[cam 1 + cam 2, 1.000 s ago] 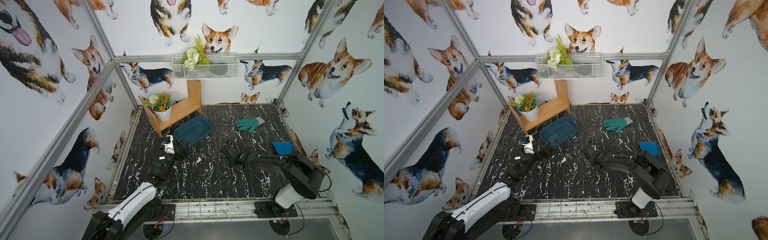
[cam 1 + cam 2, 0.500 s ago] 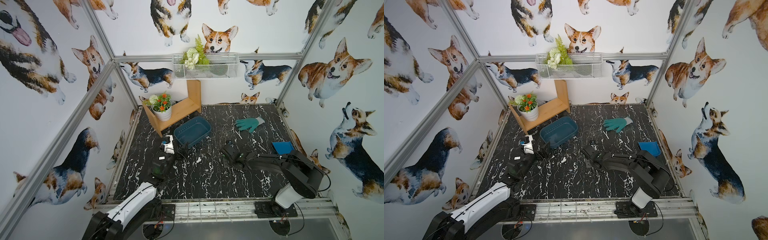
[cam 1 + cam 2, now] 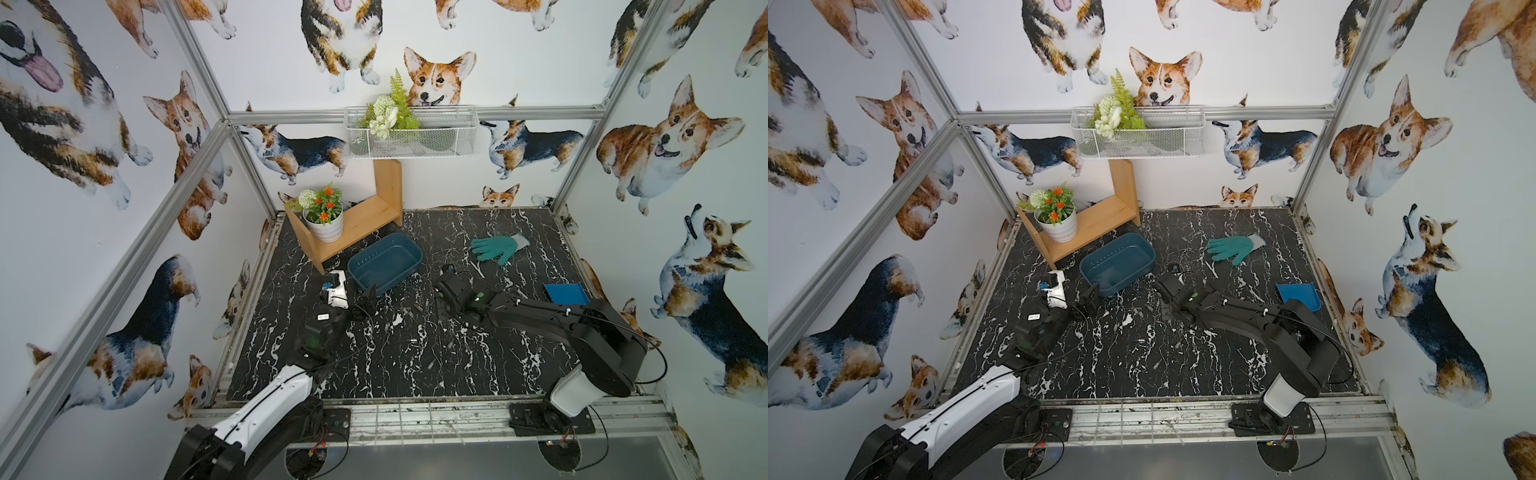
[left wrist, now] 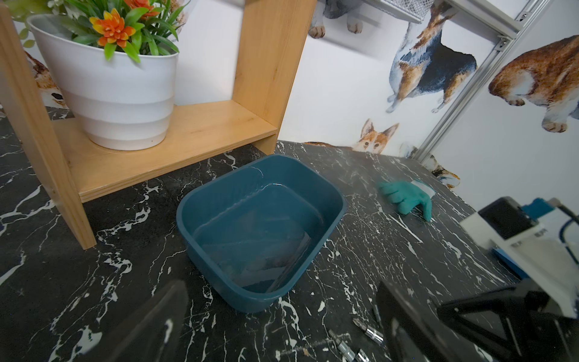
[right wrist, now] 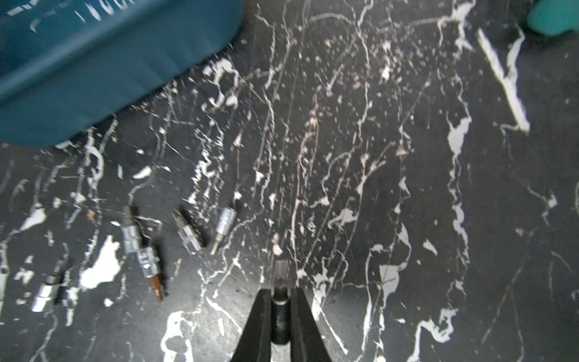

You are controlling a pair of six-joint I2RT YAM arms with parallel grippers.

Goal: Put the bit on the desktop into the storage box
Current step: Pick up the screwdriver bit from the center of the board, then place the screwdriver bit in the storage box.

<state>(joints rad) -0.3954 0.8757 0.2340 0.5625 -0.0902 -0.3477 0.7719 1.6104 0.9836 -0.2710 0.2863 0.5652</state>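
Between right end effector (image 5: 281, 292) tips: bit (image 5: 281, 273) pinched | storage box (image 5: 94, 69) near | left end effector (image 3: 367, 300) spread

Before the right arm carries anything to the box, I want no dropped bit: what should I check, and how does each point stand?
1. Grip on the bit: ok. The right gripper is shut on a bit, whose tip sticks out past the jaws.
2. Bit clear of the tabletop: cannot tell.
3. Storage box free to receive: ok, nothing shows inside.
4. Left gripper off the route: probably ok. It is open, beside the box's near wall and not over it.
5. Loose bits apart from the grip: ok.
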